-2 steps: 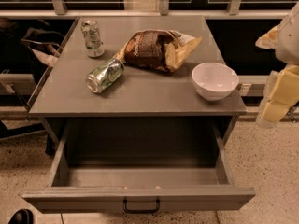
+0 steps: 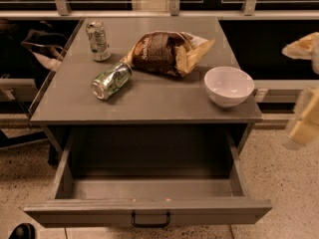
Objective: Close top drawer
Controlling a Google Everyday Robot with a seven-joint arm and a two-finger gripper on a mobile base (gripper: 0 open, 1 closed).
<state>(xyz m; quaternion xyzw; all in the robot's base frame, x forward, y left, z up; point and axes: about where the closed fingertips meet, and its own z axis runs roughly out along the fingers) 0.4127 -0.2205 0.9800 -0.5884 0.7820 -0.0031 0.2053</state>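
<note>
Grey cabinet top (image 2: 149, 103): upright can (image 2: 98, 40), far left; tipped can (image 2: 111, 80), left; brown snack bag (image 2: 167, 53), far centre; white bowl (image 2: 229, 85), near right. Gripper (image 2: 302, 126): beyond right edge.

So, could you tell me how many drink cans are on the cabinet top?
2. The upright can stands at the back left; the tipped can lies on its side just in front of it. None seems hidden. The gripper is beyond the cabinet's right side.
</note>
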